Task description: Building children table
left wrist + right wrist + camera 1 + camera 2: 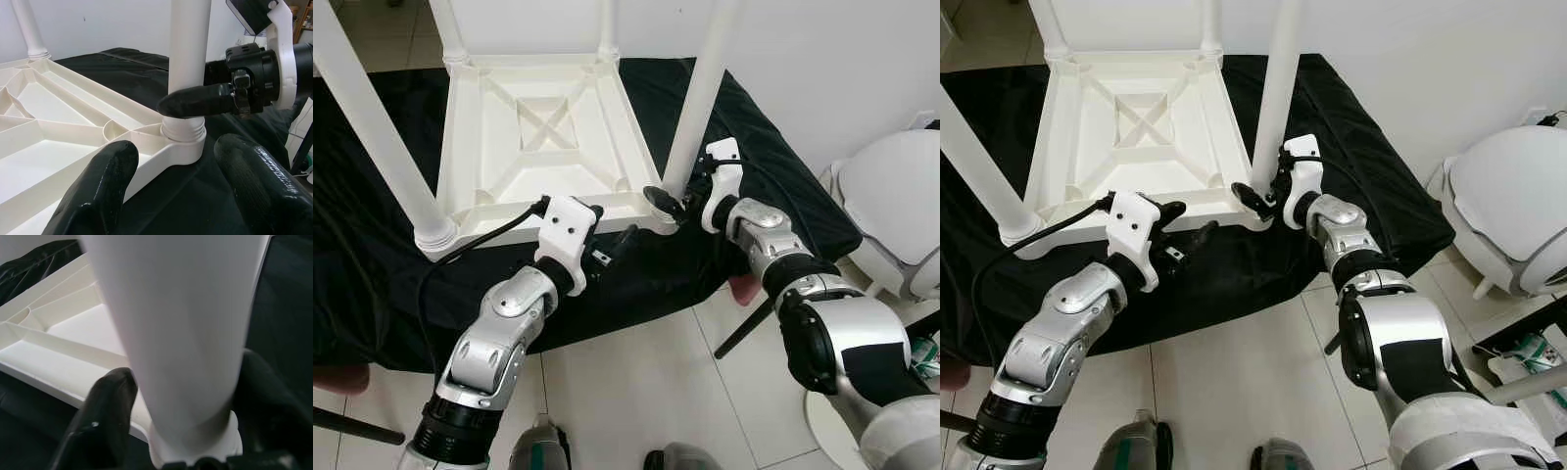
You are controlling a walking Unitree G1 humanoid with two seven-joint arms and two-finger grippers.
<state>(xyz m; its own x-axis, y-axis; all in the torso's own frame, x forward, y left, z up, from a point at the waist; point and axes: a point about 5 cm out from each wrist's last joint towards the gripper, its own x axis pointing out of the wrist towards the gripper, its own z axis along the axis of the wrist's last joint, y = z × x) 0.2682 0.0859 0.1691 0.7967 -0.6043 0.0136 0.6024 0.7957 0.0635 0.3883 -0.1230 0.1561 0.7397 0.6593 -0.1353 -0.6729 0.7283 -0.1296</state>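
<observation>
- White moulded plastic, ribbed underneath: the children's table (543, 137) lies upside down on a black cloth (372, 255) over the bench, round legs pointing up.
- The left gripper (612, 245) hovers at the table's near edge, fingers open.
- The right gripper (677, 201) clasps the near-right leg (700, 93) at its socket.
- Pale floor tiles (656, 392), white wall.

Inverted white plastic children's table (543, 137) on black cloth.
Ribbed underside faces up, with an X-shaped brace at its centre; white cylindrical legs stand upright in the corner sockets, the near-right leg (698, 93) seated in its threaded collar.
</observation>
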